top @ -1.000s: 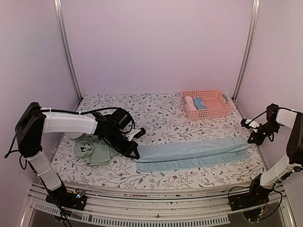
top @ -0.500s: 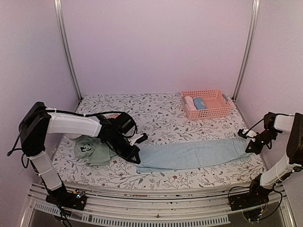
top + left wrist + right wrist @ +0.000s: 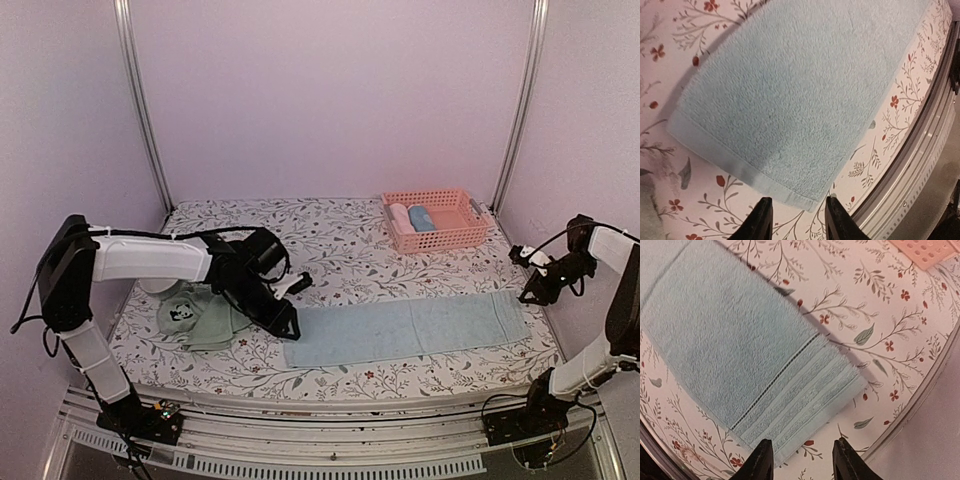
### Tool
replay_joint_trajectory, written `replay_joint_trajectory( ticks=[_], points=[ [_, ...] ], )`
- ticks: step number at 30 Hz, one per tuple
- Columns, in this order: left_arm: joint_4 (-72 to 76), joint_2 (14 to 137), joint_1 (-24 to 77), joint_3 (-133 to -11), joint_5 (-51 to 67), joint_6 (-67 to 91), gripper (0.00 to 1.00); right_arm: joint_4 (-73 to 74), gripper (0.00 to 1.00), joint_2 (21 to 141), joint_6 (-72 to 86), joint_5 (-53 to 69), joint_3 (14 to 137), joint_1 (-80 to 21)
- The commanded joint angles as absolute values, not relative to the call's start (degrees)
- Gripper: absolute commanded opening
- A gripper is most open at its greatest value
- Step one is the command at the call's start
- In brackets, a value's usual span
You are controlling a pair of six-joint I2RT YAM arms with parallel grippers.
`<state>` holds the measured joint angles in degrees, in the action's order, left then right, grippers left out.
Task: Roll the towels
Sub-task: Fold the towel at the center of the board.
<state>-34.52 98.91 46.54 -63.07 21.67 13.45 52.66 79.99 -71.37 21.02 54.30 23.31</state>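
**A:** Which step?

**B:** Laid out, not rolled. Green towel (image 3: 200,318) heaped left. Left gripper (image 3: 796,212), jaws apart and empty, above the flat blue towel (image 3: 405,328); right gripper (image 3: 802,457) likewise at its far end.

**A:** Next?

**B:** Probably pinch 1 end, then roll evenly.

The light blue towel (image 3: 405,330) lies flat between the left gripper (image 3: 288,324) and the right gripper (image 3: 528,293). The green towel (image 3: 195,318) sits crumpled at left.

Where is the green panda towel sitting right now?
In the top view, the green panda towel lies crumpled on the left side of the table, partly beneath the left arm, just left of the flat light blue towel.
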Motion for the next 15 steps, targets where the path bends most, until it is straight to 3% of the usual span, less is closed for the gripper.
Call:
replay_joint_trajectory(
  ticks=[1, 4, 9, 15],
  points=[
    [-36.05, 101.67, 44.78, -70.18, 17.26, 14.33, 0.35, 54.69, 0.43, 84.01, -62.83, 30.80, 60.02, 22.53],
    [-35.92, 104.94, 44.18, -73.82, 14.64, 15.09, 0.24, 49.29, 0.39, 86.86, -53.74, 30.44, 60.87, 21.21],
    [-35.32, 110.01, 44.11, -77.58, 11.25, 17.28, 0.01, 44.91, 0.20, 91.34, -44.08, 26.65, 60.14, 19.76],
    [-35.07, 114.47, 43.61, -77.18, 7.35, 17.54, 0.00, 40.68, 0.14, 95.08, -39.96, 21.25, 57.37, 18.32]
  ],
)
